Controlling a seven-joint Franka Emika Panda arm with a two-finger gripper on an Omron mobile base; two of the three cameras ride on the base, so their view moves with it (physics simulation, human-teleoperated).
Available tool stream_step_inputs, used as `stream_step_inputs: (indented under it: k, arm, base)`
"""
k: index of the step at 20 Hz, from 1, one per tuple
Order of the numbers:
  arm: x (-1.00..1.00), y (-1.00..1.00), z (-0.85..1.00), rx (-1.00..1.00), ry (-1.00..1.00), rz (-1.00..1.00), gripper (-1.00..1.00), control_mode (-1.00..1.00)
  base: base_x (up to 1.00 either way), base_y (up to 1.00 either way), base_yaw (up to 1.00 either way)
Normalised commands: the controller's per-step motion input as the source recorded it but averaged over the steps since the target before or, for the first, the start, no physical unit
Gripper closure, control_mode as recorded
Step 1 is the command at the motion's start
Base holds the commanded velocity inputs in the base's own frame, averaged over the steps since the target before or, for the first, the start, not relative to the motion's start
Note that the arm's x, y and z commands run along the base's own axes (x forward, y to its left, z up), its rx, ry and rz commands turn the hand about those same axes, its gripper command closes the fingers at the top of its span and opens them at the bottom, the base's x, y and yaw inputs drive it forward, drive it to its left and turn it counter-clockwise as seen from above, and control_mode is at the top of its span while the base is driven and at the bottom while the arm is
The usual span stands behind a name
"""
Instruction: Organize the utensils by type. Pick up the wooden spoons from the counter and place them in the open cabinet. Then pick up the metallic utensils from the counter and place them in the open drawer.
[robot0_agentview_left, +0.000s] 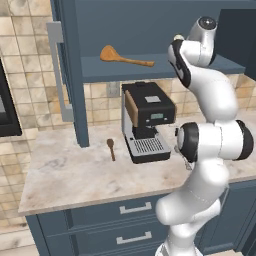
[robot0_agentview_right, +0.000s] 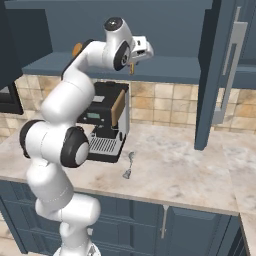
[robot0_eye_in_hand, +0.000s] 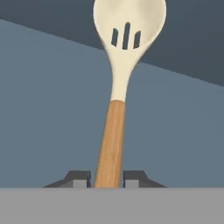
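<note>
Over the cabinet shelf, the cream-bowled spoon is clamped by its handle between the fingers; released while tilted, it could be knocked off the edge.

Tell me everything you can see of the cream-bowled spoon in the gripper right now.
The cream-bowled spoon has a pale cream slotted bowl with three slits and a cream neck that meets a brown, wood-looking handle. The handle runs down between the gripper fingertips, which sit close on either side, apparently gripping it. The spoon points away from the hand over the blue-grey cabinet shelf; whether it touches the shelf cannot be told.
</note>
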Motion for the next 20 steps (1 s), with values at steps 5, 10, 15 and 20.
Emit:
stream_step_inputs:
  k: [5,10,15,20]
  arm:
    - [0.49,-0.19,0.0,-0.08,-0.04,0.0,1.0,-1.0]
    - [0.47,-0.2,0.0,-0.07,-0.06,0.0,1.0,-1.0]
    - [0.47,-0.15,0.0,-0.04,-0.04,0.0,1.0,-1.0]
    - [0.34,0.0,0.0,0.0,0.0,0.0,1.0,-1.0]
  base:
    - [0.0,0.0,0.0]
    - [0.0,0.0,0.0]
    - [0.0,0.0,0.0]
    - [0.0,0.0,0.0]
